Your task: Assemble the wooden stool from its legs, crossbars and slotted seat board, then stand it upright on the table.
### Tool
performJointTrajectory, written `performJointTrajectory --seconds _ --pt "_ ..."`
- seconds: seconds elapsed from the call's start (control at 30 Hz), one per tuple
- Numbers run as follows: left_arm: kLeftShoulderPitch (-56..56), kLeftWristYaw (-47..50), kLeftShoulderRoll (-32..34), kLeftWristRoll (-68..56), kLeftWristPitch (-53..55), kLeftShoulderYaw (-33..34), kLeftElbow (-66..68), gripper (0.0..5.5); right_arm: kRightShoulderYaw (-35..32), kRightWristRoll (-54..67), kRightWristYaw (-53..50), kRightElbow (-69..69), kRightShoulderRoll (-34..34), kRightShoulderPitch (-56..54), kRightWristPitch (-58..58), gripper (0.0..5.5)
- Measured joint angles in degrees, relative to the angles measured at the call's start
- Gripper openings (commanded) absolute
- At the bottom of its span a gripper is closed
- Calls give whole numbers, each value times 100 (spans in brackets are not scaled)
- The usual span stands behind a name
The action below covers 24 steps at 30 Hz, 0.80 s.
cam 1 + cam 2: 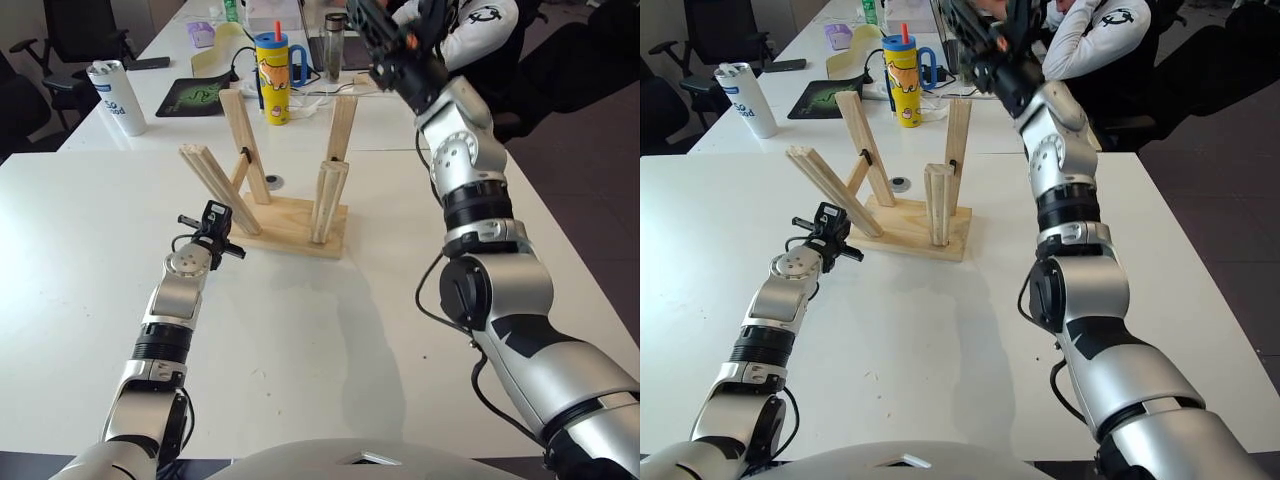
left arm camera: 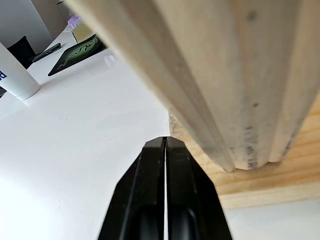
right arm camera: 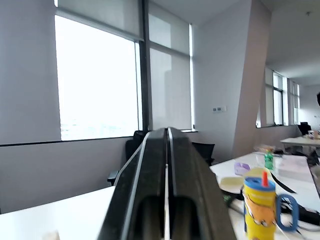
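The wooden stool lies upside down on the white table (image 1: 300, 330), its slotted seat board (image 1: 290, 225) flat and its legs pointing up. One leg (image 1: 210, 185) leans at the near left, another (image 1: 245, 145) stands behind it, and a short crossbar (image 1: 239, 176) joins them. Two more legs (image 1: 327, 200) (image 1: 341, 128) rise on the right. My left gripper (image 1: 224, 226) is shut and empty, its tips (image 2: 165, 140) just short of the board's near-left corner, by that leg's foot (image 2: 240, 100). My right gripper (image 1: 380, 30) is shut and empty, held high beyond the stool.
On the far table stand a yellow cup with a blue lid (image 1: 273, 77), a white tumbler (image 1: 112, 97), a dark mouse pad (image 1: 200, 95) and a bottle (image 1: 335, 40). A small round disc (image 1: 273, 182) lies just beyond the stool.
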Motion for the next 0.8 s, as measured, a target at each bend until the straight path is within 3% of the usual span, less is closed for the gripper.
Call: performJointTrajectory --seconds 0.07,0.27,0.37,0.47,0.67,0.8 --pt "5 8 -9 0 -2 -1 -1 1 313 -423 13 584 -2 -49 -72 0" --pt "25 9 -99 -2 0 0 -79 1 2338 -2633 -389 1834 -254 829 -218 0" --pt "25 10 -99 -1 0 6 -126 1 2612 -2826 -23 1796 -468 784 -352 0" --pt "26 10 -101 -1 1 7 -144 1 2333 -2630 -139 1822 -436 909 -560 0" --pt "59 14 -101 -1 0 12 -140 1 997 -1328 280 1816 -364 1212 -256 0" --pt "152 41 -107 -62 -1 138 -122 1 32 -277 396 1089 -469 1189 183 0"
